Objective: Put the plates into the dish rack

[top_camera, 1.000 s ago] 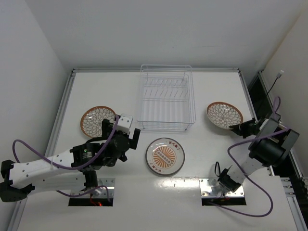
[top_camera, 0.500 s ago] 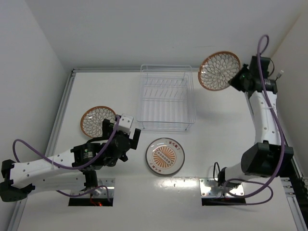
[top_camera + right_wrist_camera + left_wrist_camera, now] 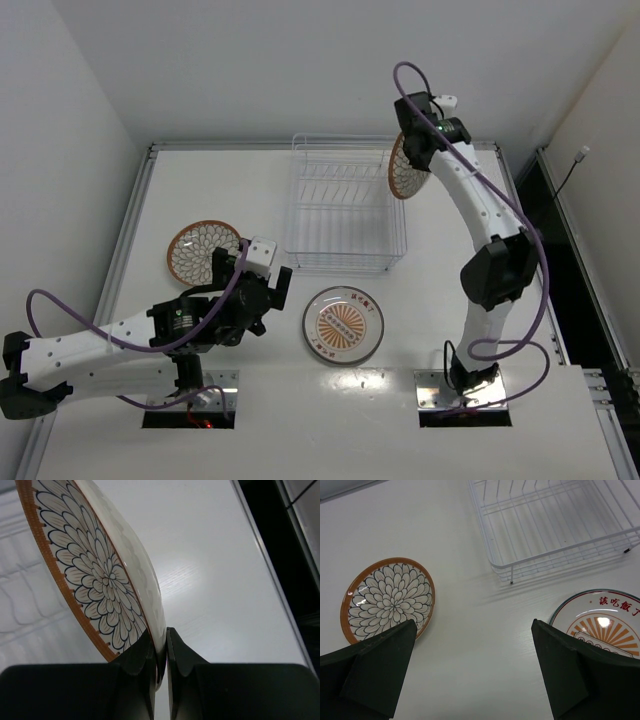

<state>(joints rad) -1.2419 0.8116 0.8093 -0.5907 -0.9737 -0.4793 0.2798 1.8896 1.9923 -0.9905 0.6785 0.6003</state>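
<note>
My right gripper is shut on the rim of an orange-rimmed scale-pattern plate. It holds that plate on edge in the air by the far right corner of the wire dish rack. A second orange-rimmed plate lies flat on the table left of the rack. The sunburst plate lies flat in front of the rack. My left gripper hangs open over bare table, between the orange-rimmed plate and the sunburst plate.
The white table has a raised metal rail along its left and far sides. White walls close in the back and left. The right arm stretches from its base up over the right half of the table.
The right arm has lifted the scale-pattern plate off the table's right side, swung it up and leftward, and turned it on edge by the rack. The left arm has not moved.
</note>
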